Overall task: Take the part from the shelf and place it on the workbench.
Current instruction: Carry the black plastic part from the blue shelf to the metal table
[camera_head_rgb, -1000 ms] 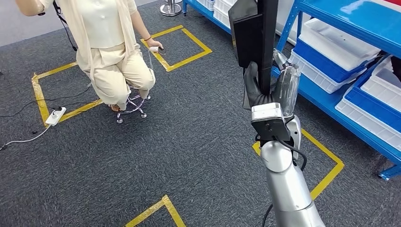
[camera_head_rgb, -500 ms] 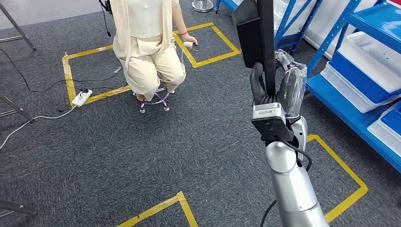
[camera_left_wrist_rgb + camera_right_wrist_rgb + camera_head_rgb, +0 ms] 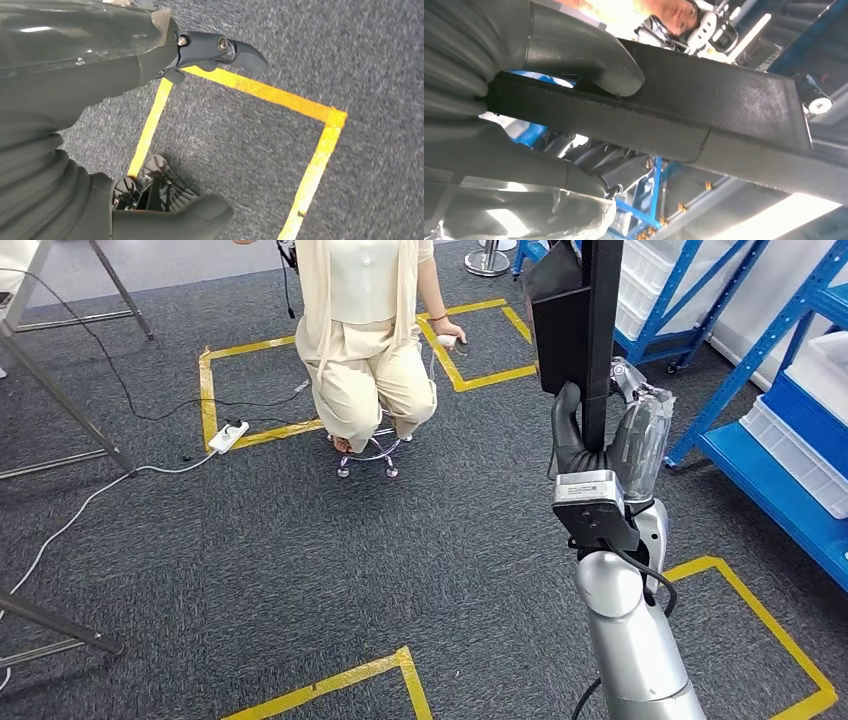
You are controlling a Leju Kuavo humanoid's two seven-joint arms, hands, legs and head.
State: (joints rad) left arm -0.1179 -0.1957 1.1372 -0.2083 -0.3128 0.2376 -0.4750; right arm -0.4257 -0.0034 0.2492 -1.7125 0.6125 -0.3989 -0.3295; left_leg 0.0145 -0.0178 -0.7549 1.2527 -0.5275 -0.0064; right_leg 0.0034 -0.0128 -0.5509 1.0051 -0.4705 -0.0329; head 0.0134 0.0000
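Flat black textured panel part (image 3: 585, 315) held upright in the air over grey carpet (image 3: 250, 570), w/ right hand (image 3: 600, 445) fingers clenched round its lower end. Left hand (image 3: 100, 100) hangs empty, fingers spread apart. Blue metal shelf rack (image 3: 790, 490) w/ white bins nearby; seated person in cream clothes (image 3: 365, 340) beyond.

A person in cream clothes (image 3: 365, 330) is seated on a wheeled stool (image 3: 367, 452) on grey carpet (image 3: 250, 570) marked with yellow tape squares (image 3: 209, 390), beside a white power strip (image 3: 228, 436).
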